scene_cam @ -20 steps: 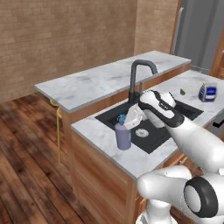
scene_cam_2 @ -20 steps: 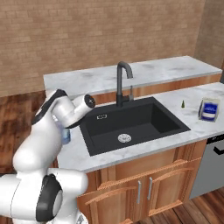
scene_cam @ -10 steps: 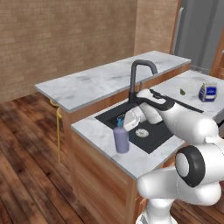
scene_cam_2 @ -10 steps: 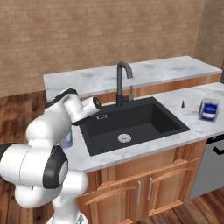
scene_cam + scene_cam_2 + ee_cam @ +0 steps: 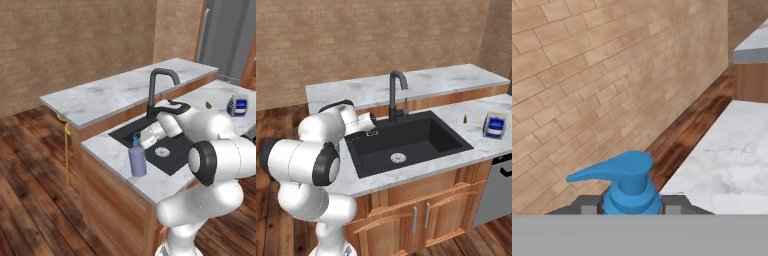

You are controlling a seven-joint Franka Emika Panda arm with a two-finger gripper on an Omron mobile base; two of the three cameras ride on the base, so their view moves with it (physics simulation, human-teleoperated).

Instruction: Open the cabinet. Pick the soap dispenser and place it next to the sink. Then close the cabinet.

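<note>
— Since a second ago, what has changed?

— Mostly the white arm: its elbow has swung forward and now bulks large in both base views. The lavender-purple cylindrical soap dispenser (image 5: 137, 160) has shifted slightly, upright on the worktop.

— Where exactly?

— On the white marble worktop (image 5: 111, 151), just beside the left rim of the matte black rectangular sink (image 5: 406, 141), near the worktop's front corner. Its blue pump top (image 5: 628, 181) with a flat, tapering spout fills the lower middle of the hand view.

— And the gripper (image 5: 143, 140)?

— Its jaws stand narrow, one dark tip on each side of the pump's ribbed blue collar and close against it. Whether they actually press on it I cannot tell.

— What is in the sink?

— A round silver drain (image 5: 398, 158) in the middle of the basin floor, nothing else that I can make out. A black gooseneck faucet (image 5: 396, 94) rises behind it.

— Other surfaces?

— A second marble slab forms a raised bar ledge (image 5: 406, 82) behind the sink, veined grey on white, smooth and glossy. The low cabinets beneath (image 5: 421, 212) are warm brown wood with arched panels and short silver handles. The back wall is tan brick; the floor is dark, reddish wood plank.

— Anything else on the worktop?

— A small blue-and-white box (image 5: 494, 125) stands right of the sink, with a tiny dark green thing (image 5: 465, 119) near it, too small to identify.
</note>
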